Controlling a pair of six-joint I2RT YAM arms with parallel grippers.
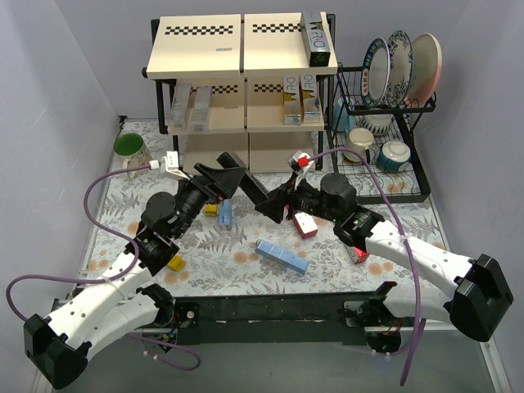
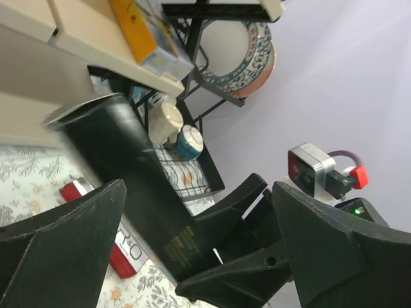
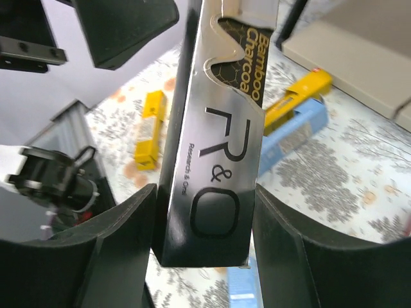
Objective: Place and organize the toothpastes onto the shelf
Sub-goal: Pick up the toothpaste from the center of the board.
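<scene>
Grips the black toothpaste carton (image 3: 221, 160) firmly between both fingers of the right gripper (image 3: 205, 256), in mid-air above the table (image 1: 237, 274) and in front of the shelf (image 1: 205, 49). Presents the left gripper (image 2: 198, 187) spread wide, with 1 finger on each side of that same carton and not closed on it. Shows 1 top-tier carton (image 1: 318, 37) and 4 more cartons on the middle tier. Shows 2 blue cartons (image 1: 282, 255) lying flat on the table between the 2 arms.

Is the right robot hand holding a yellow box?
No, the right gripper is clamped on a black-and-silver carton that reads Bamboo Charcoal.
</scene>
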